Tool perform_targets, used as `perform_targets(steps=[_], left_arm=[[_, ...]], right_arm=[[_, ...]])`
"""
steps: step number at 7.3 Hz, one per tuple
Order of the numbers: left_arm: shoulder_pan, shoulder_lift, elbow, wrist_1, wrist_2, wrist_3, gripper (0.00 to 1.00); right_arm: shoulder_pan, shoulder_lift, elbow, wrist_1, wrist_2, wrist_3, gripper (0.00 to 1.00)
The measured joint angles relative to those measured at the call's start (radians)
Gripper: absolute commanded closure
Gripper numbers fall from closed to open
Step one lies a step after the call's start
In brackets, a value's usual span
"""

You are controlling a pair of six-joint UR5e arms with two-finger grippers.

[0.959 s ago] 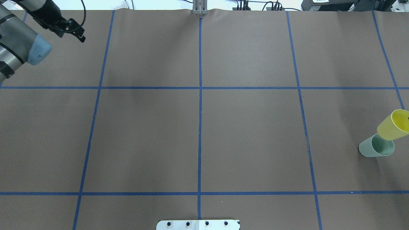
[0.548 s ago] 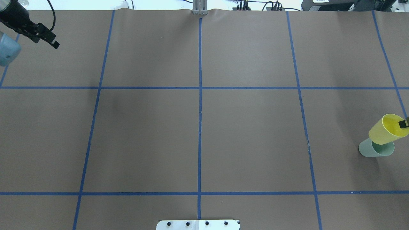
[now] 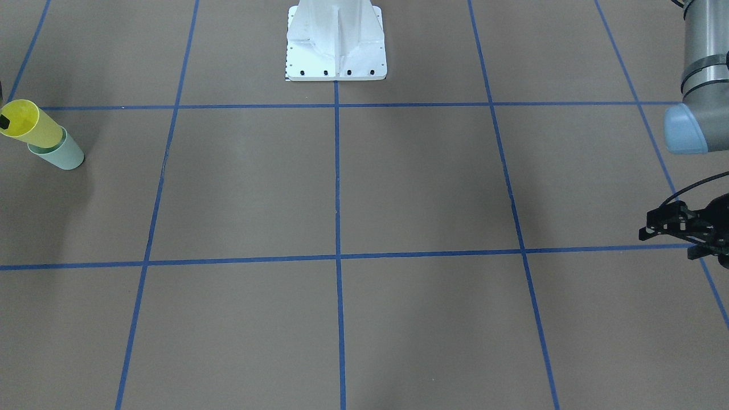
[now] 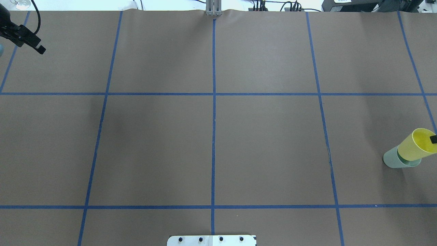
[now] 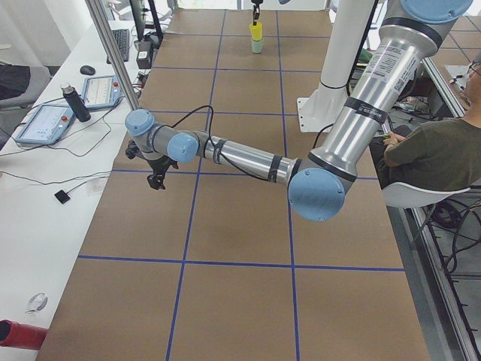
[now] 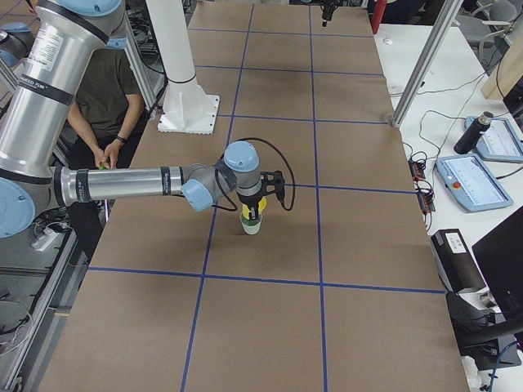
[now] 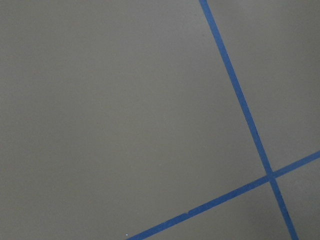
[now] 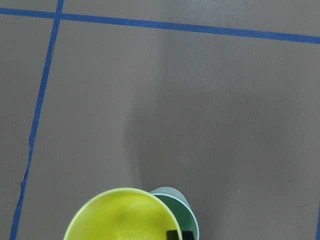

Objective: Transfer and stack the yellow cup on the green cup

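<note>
The yellow cup [image 4: 417,146] hangs tilted with its base inside the mouth of the green cup [image 4: 393,160], which stands on the table at the far right. My right gripper [image 4: 434,139] is shut on the yellow cup's rim, one finger inside it. The pair also shows in the front view, yellow cup [image 3: 29,126] over green cup [image 3: 67,156], and in the right wrist view, yellow cup [image 8: 120,216] and green cup [image 8: 186,216]. My left gripper [image 4: 37,44] is open and empty over the far left corner, seen also in the front view [image 3: 666,236].
Brown paper with blue tape grid lines [image 4: 213,102] covers the table. The white robot base [image 3: 336,40] stands at the near middle edge. A seated person [image 6: 106,98] is beside the table. Tablets and a bottle [image 6: 476,135] lie on a side bench.
The yellow cup has come down and toward the green cup, its base now in the green cup's mouth. My left arm has drawn back further to the left.
</note>
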Motion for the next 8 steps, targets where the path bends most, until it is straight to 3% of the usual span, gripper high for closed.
perform_targets(steps=[4, 5, 6, 8], left_arm=[[-0.001, 0.018, -0.035, 0.010, 0.002, 0.001, 0.00], [-0.001, 0.029, -0.044, 0.010, 0.002, 0.001, 0.00], [-0.001, 0.046, -0.062, 0.012, 0.002, 0.001, 0.00], [-0.001, 0.114, -0.141, 0.018, 0.012, -0.003, 0.00]], right_arm=[[-0.012, 0.014, -0.025, 0.011, -0.008, 0.011, 1.00], [-0.015, 0.017, -0.033, 0.011, -0.010, 0.012, 0.66], [-0.019, 0.018, -0.039, 0.011, -0.010, 0.013, 0.01], [-0.022, 0.024, -0.046, 0.011, -0.011, 0.018, 0.00]])
